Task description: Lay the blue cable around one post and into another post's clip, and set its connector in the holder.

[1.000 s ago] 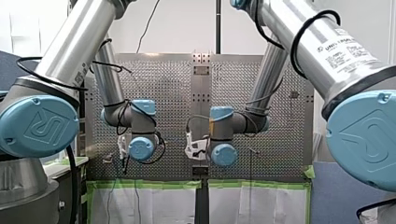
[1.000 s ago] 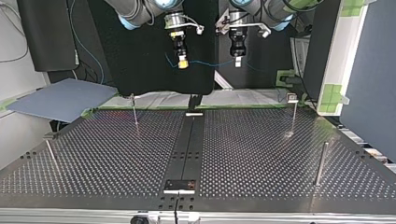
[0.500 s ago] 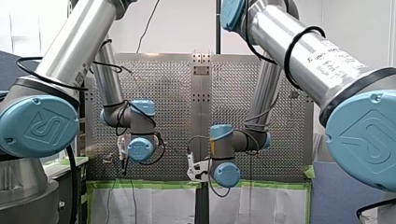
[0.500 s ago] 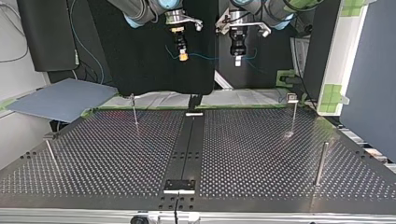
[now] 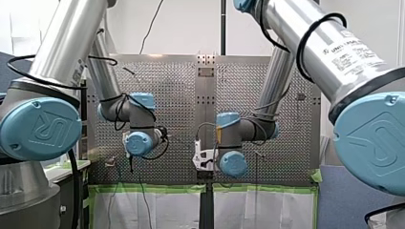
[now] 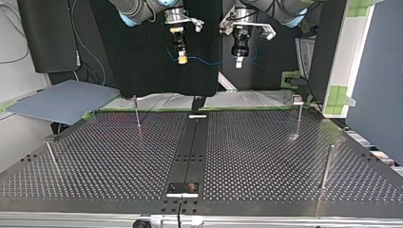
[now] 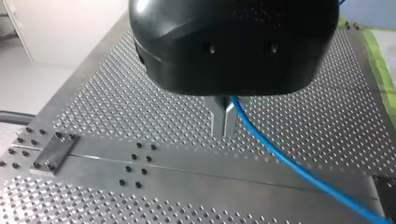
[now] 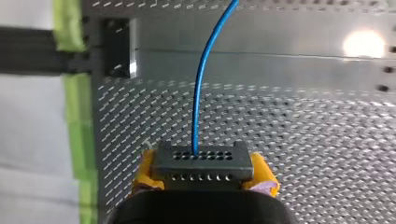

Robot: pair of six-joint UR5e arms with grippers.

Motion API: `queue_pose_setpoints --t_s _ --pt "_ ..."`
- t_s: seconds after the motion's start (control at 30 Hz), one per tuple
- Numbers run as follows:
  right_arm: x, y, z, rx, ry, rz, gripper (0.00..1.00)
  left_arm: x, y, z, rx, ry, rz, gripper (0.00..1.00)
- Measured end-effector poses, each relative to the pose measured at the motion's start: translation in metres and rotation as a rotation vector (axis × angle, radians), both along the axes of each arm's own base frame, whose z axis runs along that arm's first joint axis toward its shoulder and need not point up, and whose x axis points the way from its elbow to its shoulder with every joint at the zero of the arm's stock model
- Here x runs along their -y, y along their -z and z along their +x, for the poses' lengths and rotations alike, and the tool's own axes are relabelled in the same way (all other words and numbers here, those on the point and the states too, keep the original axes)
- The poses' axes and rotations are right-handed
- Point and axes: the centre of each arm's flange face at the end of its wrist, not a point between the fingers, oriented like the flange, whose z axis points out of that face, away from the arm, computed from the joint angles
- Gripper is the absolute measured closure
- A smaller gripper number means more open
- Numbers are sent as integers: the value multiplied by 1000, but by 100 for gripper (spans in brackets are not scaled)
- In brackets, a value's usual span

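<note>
**Ana:** Where is the blue cable (image 6: 209, 62) right now?

**Ben:** Up in the air. In the top view it runs sideways from my right tool (image 6: 182, 59) to my left tool (image 6: 239, 62). Both hang high over the far edge of the worktop (image 6: 256, 156). The cable touches no post.

**Ana:** Are the tools holding it?

**Ben:** Yes. In the right wrist view the yellow pads (image 8: 144, 171) squeeze the connector (image 8: 201, 161) from both sides. In the left wrist view the metal fingers (image 7: 218, 119) are pinched together on the cable, and it runs off to one side from there.

**Ana:** What does it look like?

**Ben:** Thin, bright blue and bendy. It comes out of the connector and curves away ahead. The connector is a flat black block with rows of little holes.

**Ana:** Which way must it go?

**Ben:** Down to the posts, I think. The posts stand straight up and the cable lies across, so it has to come low to go round one.

**Ana:** Which arm is closer to which post?

**Ben:** My left tool hangs nearer the post at the top view's right (image 6: 298, 116). My right tool hangs nearer the post at the top view's left (image 6: 137, 113).

**Ana:** And the holder?

**Ben:** I can't tell for sure which part it is.
</note>
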Motion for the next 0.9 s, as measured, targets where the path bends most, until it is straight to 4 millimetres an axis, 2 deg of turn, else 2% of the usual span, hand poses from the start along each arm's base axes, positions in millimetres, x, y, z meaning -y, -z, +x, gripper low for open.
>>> queue_pose_setpoints --t_s 0.37,0.73,0.9 --pt "17 -62 15 123 -8 -54 100 -8 -36 8 15 -19 -22 100" --pt "36 -138 34 206 -25 -144 100 -14 -94 35 122 -65 -104 100" --pt "44 -171 39 237 -40 -183 100 -19 -109 47 149 -97 -130 100"
